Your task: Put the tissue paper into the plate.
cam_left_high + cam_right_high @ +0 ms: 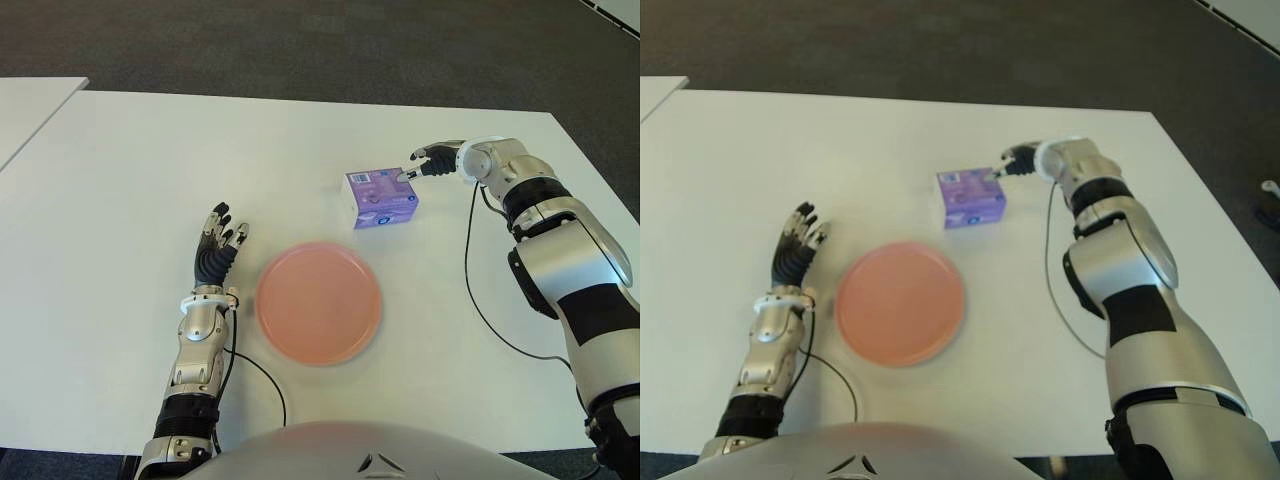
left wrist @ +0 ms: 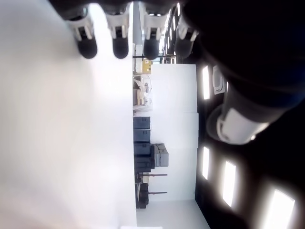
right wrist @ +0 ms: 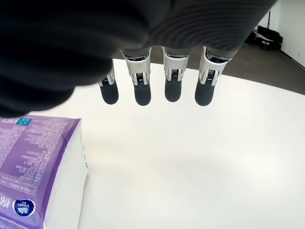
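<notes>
Bench point(image 1: 120, 150) is white, with a pink plate point(image 1: 318, 300) near the front. Purple tissue pack point(image 1: 380, 199) sits just behind it, not in it. Right hand point(image 1: 432, 160) is at the pack's far right corner, fingers point(image 3: 142, 88) extended, gripping nothing. Left hand point(image 1: 215, 250) shows left of the plate, fingers spread.
</notes>
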You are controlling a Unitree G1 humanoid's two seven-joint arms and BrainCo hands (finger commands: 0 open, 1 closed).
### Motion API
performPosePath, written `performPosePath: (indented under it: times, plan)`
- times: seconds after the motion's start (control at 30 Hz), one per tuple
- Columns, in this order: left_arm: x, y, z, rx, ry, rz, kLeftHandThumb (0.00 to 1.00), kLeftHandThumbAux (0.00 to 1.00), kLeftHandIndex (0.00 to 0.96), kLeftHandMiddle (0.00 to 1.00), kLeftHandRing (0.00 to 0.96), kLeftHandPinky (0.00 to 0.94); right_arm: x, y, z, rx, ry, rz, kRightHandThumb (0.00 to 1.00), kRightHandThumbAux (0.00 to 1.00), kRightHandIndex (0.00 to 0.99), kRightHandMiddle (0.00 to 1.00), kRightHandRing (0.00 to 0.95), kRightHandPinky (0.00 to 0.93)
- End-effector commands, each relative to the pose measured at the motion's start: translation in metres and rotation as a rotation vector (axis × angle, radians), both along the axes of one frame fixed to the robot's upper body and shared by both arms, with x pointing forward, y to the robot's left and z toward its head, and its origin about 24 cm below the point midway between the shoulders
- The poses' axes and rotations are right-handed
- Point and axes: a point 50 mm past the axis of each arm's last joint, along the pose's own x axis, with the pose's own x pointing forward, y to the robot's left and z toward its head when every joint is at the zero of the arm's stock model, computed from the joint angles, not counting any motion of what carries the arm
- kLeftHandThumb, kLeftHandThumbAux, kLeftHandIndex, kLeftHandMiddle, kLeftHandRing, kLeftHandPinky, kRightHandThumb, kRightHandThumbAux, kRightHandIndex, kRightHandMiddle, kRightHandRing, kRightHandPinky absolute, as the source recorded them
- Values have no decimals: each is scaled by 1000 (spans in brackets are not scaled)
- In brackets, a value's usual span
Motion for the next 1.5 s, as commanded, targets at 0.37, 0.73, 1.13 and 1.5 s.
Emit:
performPosePath:
  times: [0.37, 0.73, 1.13, 1.5]
  plan:
    - [-2, 0, -7, -23, 37, -17, 0, 595, 0, 0, 0, 0, -5, 6, -17, 33, 16, 54, 432, 162, 0, 0, 0, 42]
    - [-1, 0, -8, -24, 35, -10, 0, 601, 0, 0, 0, 0, -6, 14, -18, 60, -9, 122, 392, 178, 0, 0, 0, 4]
    - [0, -1, -7, -34, 30, -17, 0, 599, 0, 0, 0, 0, -9, 22, -19, 139, -69, 194, 403, 194, 0, 0, 0, 0]
    - [0, -2, -7, -35, 28, -23, 0, 595, 0, 0, 0, 0, -14, 31, -25, 160, -116, 298, 453, 150, 0, 0, 0, 0]
